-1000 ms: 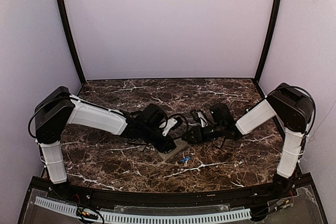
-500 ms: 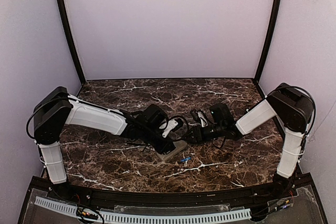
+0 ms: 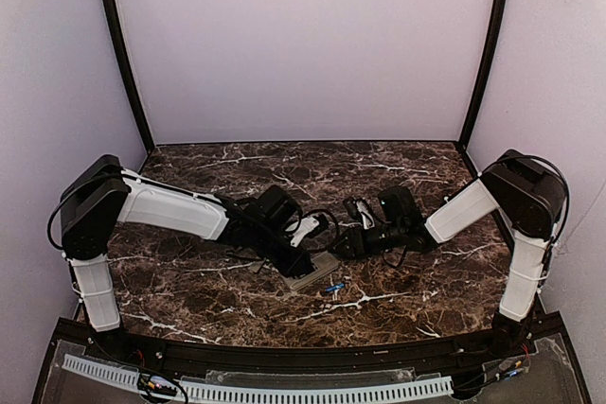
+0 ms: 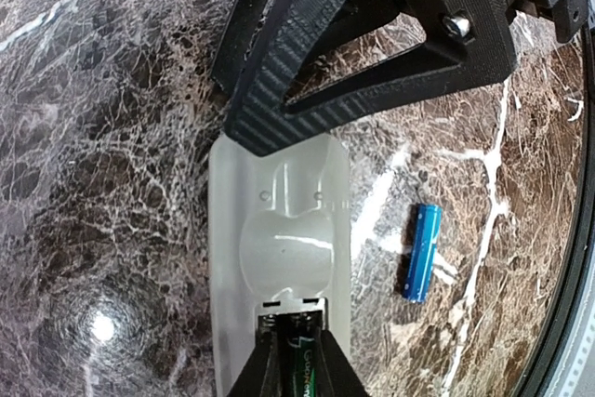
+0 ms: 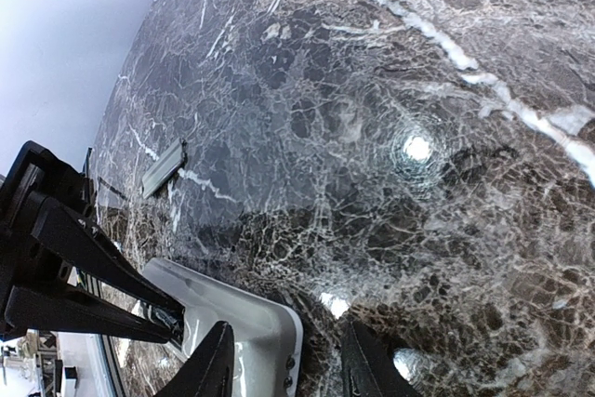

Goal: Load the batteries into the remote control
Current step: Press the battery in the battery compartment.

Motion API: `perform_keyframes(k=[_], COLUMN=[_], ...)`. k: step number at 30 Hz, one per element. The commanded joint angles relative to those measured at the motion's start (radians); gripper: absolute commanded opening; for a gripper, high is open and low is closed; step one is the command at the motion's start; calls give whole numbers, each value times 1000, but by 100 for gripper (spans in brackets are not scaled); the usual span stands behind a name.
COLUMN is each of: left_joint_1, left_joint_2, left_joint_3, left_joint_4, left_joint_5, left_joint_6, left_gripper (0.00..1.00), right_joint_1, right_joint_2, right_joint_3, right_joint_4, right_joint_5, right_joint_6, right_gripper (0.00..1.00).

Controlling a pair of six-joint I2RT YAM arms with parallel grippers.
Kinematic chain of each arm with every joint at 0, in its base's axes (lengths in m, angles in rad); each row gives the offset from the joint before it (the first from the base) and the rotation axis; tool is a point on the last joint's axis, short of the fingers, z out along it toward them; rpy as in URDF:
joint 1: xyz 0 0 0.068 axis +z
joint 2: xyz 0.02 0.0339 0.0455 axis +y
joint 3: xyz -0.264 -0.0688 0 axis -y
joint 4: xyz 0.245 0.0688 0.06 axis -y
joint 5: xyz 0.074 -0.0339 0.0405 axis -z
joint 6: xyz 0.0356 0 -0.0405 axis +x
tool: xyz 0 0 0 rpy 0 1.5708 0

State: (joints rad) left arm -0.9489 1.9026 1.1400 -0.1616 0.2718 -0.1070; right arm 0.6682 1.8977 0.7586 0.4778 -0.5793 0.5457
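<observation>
Left fingers (image 4: 260, 374) nearly together, close on either side of a dark battery (image 4: 299, 364). Pinched or just loosened: cannot tell. That battery lying lengthwise at the recess (image 4: 293, 318) in the remote control (image 4: 279, 230), at its 6 o'clock end in the left wrist view; how far seated hidden by the fingers.

Right fingers (image 5: 216, 369) partly spread, the remote's other end between them. One finger over the grey plastic, the other with a strip of bench (image 4: 112, 137) showing between it and the remote's edge. In the left wrist view, tip of a right finger down on the remote's 12 o'clock end.

Remote control flat on the bench, grey back up, in the middle of the bench between the two arms.

Count: two batteries, one at the recess and one loose blue battery (image 4: 422, 252) lying on the bench just beside the remote, at 3 o'clock in the left wrist view, apart from it. One remote. One small flat grey cover piece (image 5: 165, 168), well apart on the bench, at 11 o'clock from the remote in the right wrist view.
</observation>
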Motion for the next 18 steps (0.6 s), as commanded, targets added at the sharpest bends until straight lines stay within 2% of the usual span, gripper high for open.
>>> perform_keyframes(k=[1, 9, 18], left_joint_1=[-11, -9, -9], left_joint_2=[71, 34, -46], left_joint_3=[-59, -38, 87], left_joint_4=[-296, -285, -302], left_joint_5=[50, 23, -63], left_joint_6=[16, 9, 23], left_gripper=[18, 24, 33], right_joint_1=[1, 1, 1], right_joint_2=[35, 33, 27], right_joint_3=[-41, -38, -28], right_joint_4=[-129, -134, -141], right_joint_5=[68, 62, 61], right_joint_6=[10, 7, 5], right_gripper=[39, 39, 41])
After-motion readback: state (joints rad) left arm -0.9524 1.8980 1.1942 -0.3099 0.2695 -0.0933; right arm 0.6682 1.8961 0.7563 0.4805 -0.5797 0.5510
